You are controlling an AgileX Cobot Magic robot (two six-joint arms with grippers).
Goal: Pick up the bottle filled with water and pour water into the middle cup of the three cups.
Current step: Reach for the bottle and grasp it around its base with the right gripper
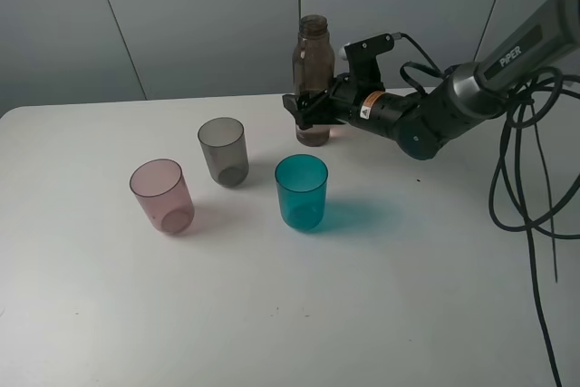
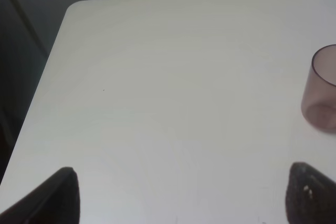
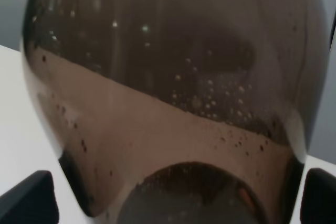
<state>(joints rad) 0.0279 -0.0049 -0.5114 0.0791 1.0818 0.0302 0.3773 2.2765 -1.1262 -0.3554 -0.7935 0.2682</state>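
1. Hugging the low part of the bottle [image 1: 314,70] with the right gripper [image 1: 306,113], one side each. Cannot tell if squeezing it or only close by.
2. Stands straight up on the white table [image 1: 408,314], at about 2 o'clock from the middle cup [image 1: 224,151] in the high view. No cap on top.
3. Looks stiff but thin and smooth, so maybe slippery and easy to squash. Likely heavy down low from the water [image 3: 157,145]. Best held low on the body, right where the gripper is, firm but not too hard.
4. Holds water only part of the way up, with tiny bubbles on the wall, as seen from the right wrist.
5. Look empty, the three cups: grey in the middle, pink cup [image 1: 163,195] at 8 o'clock from it, teal cup [image 1: 301,190] at 4 o'clock from it.
6. Calls for a slow tip over the grey one, since the open tops sit near each other and water could splash into a neighbour.
7. Hanging well apart from the bottle with the left gripper [image 2: 184,203], fingers [image 2: 58,198] spread wide and holding nothing, with only the pink cup in its view.
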